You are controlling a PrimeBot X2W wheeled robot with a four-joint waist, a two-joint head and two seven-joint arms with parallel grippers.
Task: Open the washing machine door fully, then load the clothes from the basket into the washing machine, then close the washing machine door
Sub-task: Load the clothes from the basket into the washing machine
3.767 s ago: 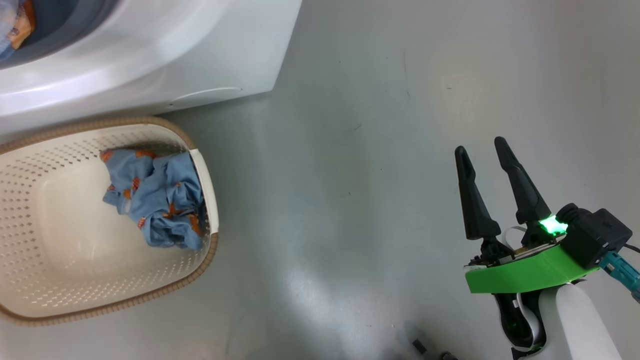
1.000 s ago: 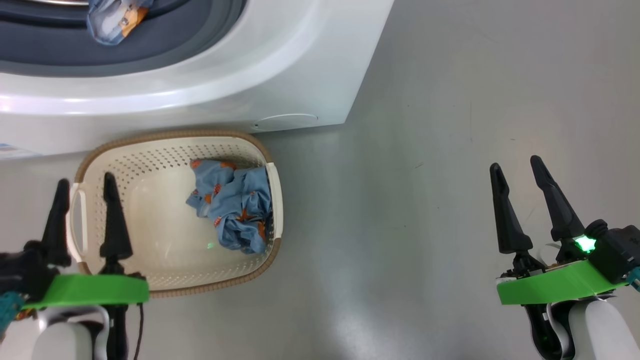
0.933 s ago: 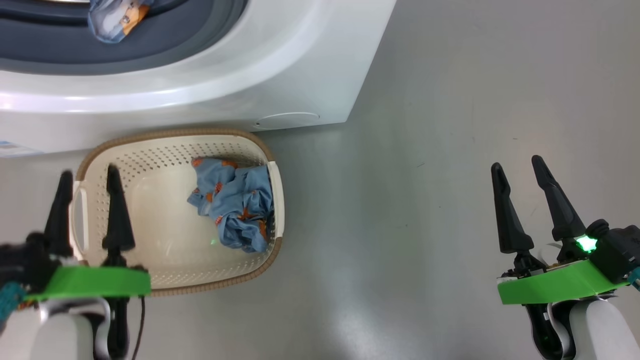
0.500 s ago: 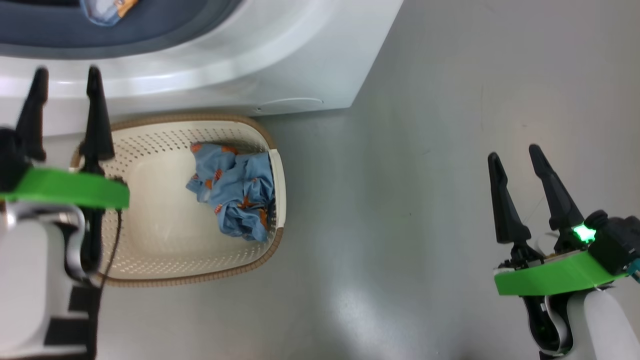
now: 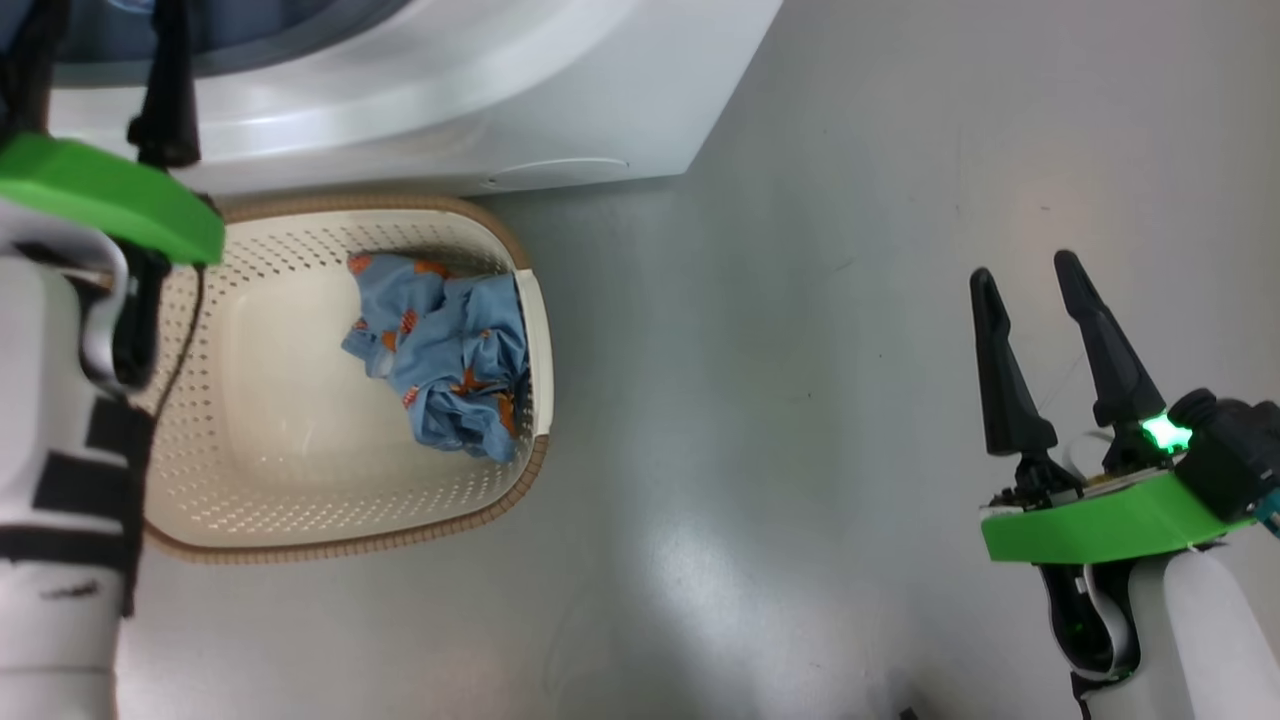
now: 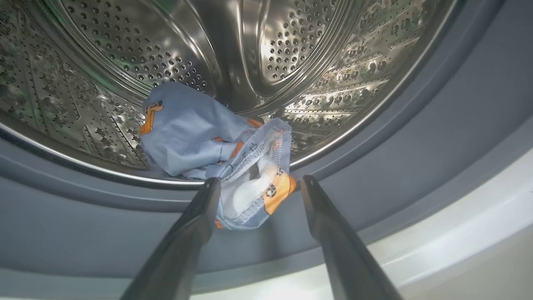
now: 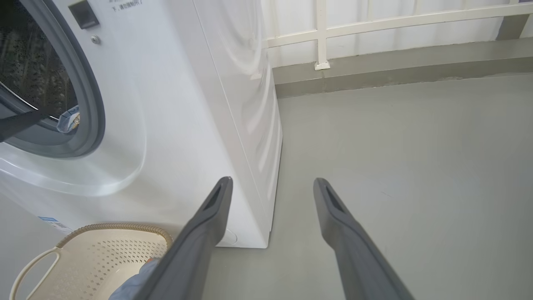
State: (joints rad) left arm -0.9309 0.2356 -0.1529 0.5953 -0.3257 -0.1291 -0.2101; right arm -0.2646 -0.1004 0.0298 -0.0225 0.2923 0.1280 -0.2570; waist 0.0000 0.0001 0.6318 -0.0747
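The white washing machine (image 5: 560, 110) stands at the top left with its opening uncovered; its door is out of view. My left gripper (image 6: 259, 180) is open at the mouth of the steel drum (image 6: 291, 50). Its fingertips flank a light blue garment (image 6: 187, 133) that drapes over the drum lip onto the grey gasket (image 6: 416, 137); whether they touch it I cannot tell. Below the machine sits the cream basket (image 5: 535, 330) with a crumpled bundle of blue clothes (image 5: 440, 360) against its right wall. My right gripper (image 5: 1022, 272) hangs open over the floor far to the right, holding nothing.
Grey floor (image 5: 800, 400) stretches between the basket and my right gripper. In the right wrist view the machine's side panel (image 7: 250, 104) runs back to a low grey kerb under a white railing (image 7: 374, 25). My pale left forearm (image 5: 50, 450) overlaps the basket's left side.
My left arm has moved over and down into the washer's opening. The right gripper has stayed in place, still open. The head camera has shifted slightly.
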